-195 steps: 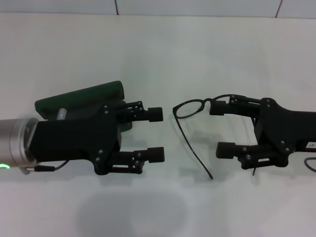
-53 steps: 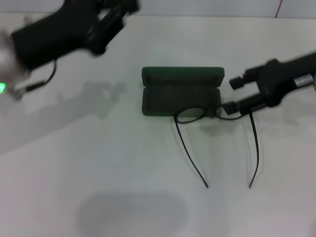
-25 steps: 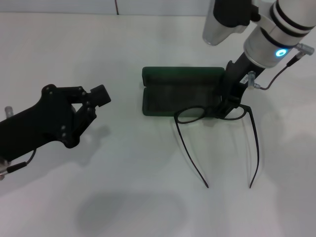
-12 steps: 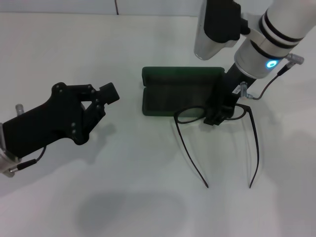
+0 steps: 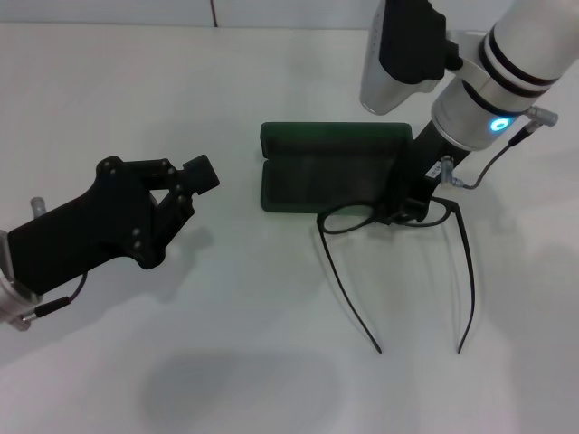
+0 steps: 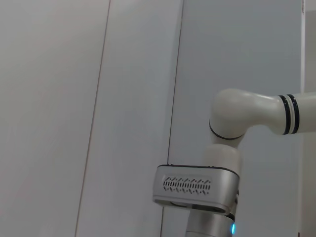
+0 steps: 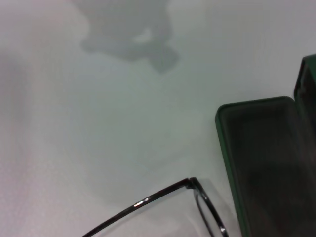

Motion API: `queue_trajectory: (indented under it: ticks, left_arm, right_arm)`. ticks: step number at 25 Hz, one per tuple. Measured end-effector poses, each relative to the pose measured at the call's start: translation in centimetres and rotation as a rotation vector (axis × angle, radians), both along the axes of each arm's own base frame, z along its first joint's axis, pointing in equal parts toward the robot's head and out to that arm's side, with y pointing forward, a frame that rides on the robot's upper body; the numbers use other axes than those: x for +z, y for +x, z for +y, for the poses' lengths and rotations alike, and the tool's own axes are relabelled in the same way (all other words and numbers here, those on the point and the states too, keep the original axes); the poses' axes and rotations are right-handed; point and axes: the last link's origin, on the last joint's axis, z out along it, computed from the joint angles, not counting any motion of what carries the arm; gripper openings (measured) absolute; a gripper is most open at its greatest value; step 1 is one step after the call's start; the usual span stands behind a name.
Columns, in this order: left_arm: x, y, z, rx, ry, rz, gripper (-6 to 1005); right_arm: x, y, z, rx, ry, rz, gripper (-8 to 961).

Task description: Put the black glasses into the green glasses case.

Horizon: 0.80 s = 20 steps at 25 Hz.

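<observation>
- Above the white tabletop (image 5: 271, 81), at left, we held our left gripper (image 5: 190, 177); we could not tell how its fingers stood.
- At centre lay the dark green hinged glasses case (image 5: 330, 167), open to receive.
- Touching its near edge sat the thin black-framed glasses (image 5: 389, 215), temples unfolded toward us.
- Our right gripper (image 5: 407, 206) stood over the bridge, seemingly to nudge or lift; its finger state we could not tell.

1. A plain white bench (image 5: 271, 362) fills the head view, matte and evenly lit.
2. Soft grey shadows lie across it.
3. Along its far edge runs a pale wall (image 5: 298, 11), split by thin vertical seams.
4. The left wrist view shows the same pale panelled wall (image 6: 74, 123).
</observation>
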Motion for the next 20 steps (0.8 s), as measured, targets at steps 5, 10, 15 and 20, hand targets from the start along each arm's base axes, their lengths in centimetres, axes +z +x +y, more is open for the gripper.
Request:
queue_trajectory:
  ticks: [5,10,15,20]
  left_arm:
    - [-0.1,0.0,0.0,0.003,-0.001,-0.002,30]
    - [0.0,-0.1,0.0,0.007,0.004,-0.005,30]
    - [0.1,0.1,-0.1,-0.002,0.005,-0.015,31]
    - [0.1,0.8,-0.1,-0.041,-0.004,-0.043,31]
  right_arm:
    - [0.1,0.4,-0.5,0.030,-0.020,0.000,189]
    - [0.4,0.7,-1.1,0.032,-0.032,0.022,64]
    - [1.3,0.6,-2.1,0.050,-0.018,0.084,56]
    - [4.2,0.6,-2.7,0.019,0.041,0.233,56]
